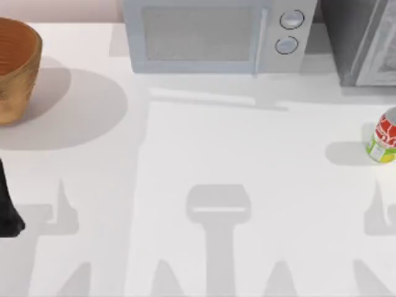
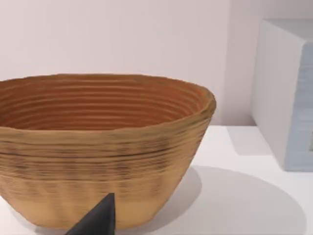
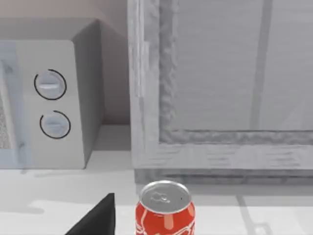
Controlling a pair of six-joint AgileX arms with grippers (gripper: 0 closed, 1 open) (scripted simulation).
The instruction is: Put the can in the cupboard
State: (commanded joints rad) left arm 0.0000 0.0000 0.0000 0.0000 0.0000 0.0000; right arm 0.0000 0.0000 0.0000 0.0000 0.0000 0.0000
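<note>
Left arm (image 1: pixel 7 207) parked at table's (image 1: pixel 204 161) left edge.

The left arm (image 1: pixel 7 204) is showing as a dark, tapering form at the far left edge of the top view, sitting low on that side over the surface (image 1: pixel 247 161). In the left wrist view, one dark pointed finger (image 2: pixel 98 219) of the left end effector is projecting into the picture from the lower edge; its partner is out of view, so the finger spacing cannot be judged. In the right wrist view, one dark pointed finger (image 3: pixel 98 219) of the right end effector is projecting in likewise, and its spacing cannot be judged either. Neither visible finger is touching anything.
</note>
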